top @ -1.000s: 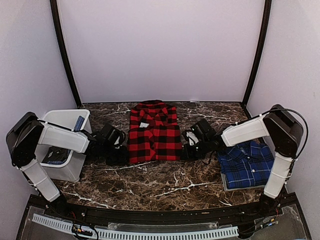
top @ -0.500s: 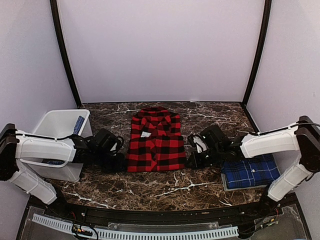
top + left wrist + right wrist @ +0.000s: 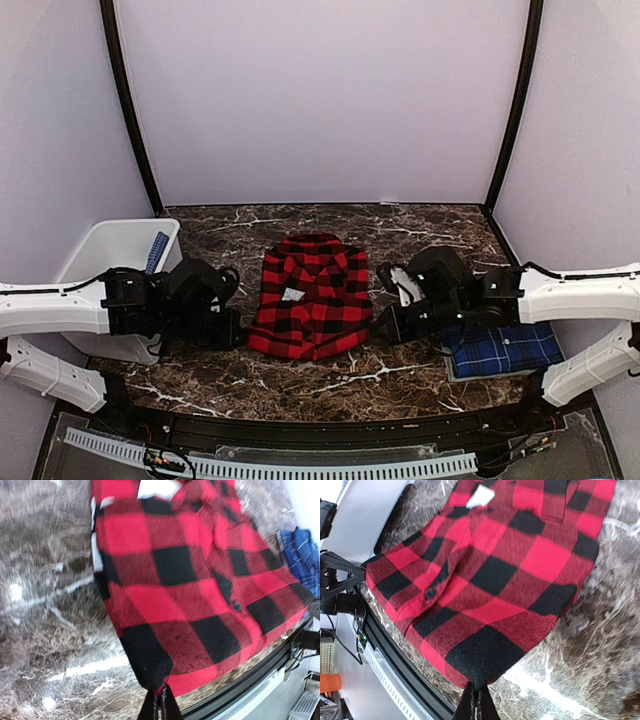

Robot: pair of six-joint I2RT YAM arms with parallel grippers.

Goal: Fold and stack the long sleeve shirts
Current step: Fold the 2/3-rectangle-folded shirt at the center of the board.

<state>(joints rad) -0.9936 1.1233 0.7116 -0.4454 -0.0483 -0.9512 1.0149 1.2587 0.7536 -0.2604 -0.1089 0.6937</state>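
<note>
The red-and-black checked long sleeve shirt (image 3: 310,300) lies folded mid-table, collar toward the back wall. My left gripper (image 3: 240,335) is shut on its near-left corner, and in the left wrist view the gripper (image 3: 160,694) pinches a black check of the shirt (image 3: 190,590). My right gripper (image 3: 380,328) is shut on the near-right corner; its wrist view shows the gripper (image 3: 479,691) closed on the shirt (image 3: 505,575) the same way. The blue plaid shirt (image 3: 505,350) lies folded at the right, partly under the right arm.
A white bin (image 3: 110,250) with blue cloth inside stands at the left, behind the left arm. The table's dark near rail (image 3: 320,425) runs close to the shirt's near edge. The blue shirt (image 3: 300,550) also shows in the left wrist view.
Both arms have risen and drawn toward the near edge, pulling the red shirt's near corners with them. The shirt has slid nearer and looks shorter.
</note>
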